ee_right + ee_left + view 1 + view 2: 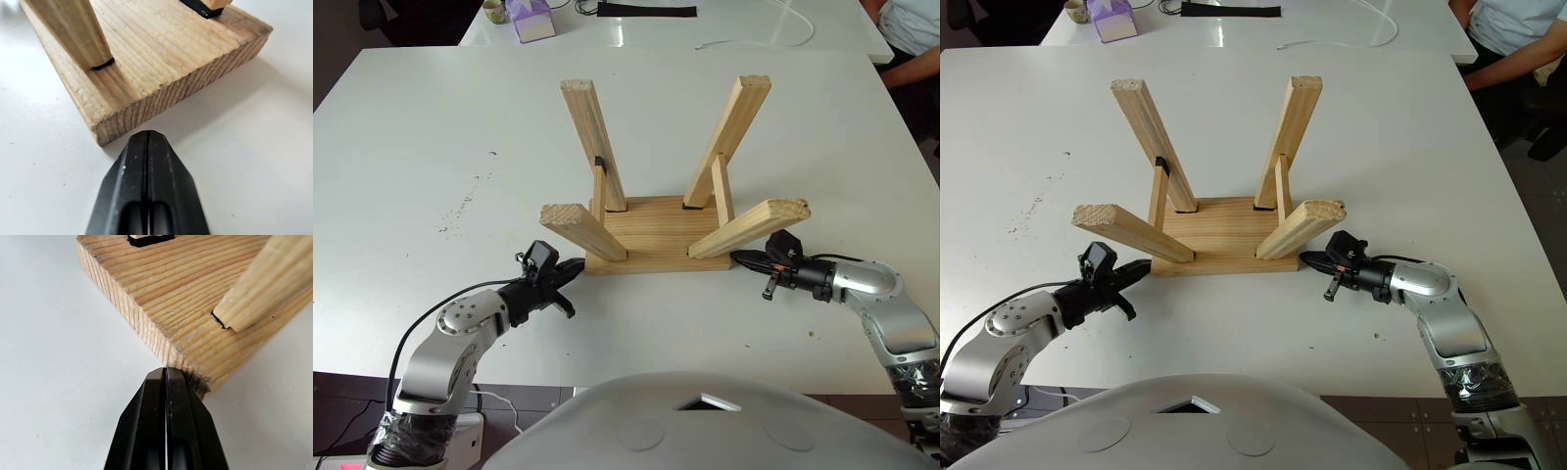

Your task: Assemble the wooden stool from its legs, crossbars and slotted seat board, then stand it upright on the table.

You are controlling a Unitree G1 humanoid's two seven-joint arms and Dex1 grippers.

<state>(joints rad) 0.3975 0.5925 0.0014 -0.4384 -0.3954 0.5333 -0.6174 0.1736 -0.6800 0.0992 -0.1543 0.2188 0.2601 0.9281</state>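
Shut on nothing, left pincer [574, 267] and right pincer [740, 258] low at the near corners of the seat [651, 231], upside down on the desk [431, 147] with legs [592, 127] up; risks skidding or toppling sideways through thin tips slipping off the edge while levering it over.

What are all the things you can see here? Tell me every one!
Seat board: one, light wood, flat on the table.
Legs: four, light wood, slanting up from the seat board.
Crossbars: two, light wood, one beside each far leg.
Table: one, white, under it all.
Tissue box: one, purple, far table.
Cup: one, pale, beside the tissue box.
Strip: one, black, far table.
Cable: one, white, far table.
Left gripper: one, black, shut, board's near left corner.
Right gripper: one, black, shut, board's near right corner.
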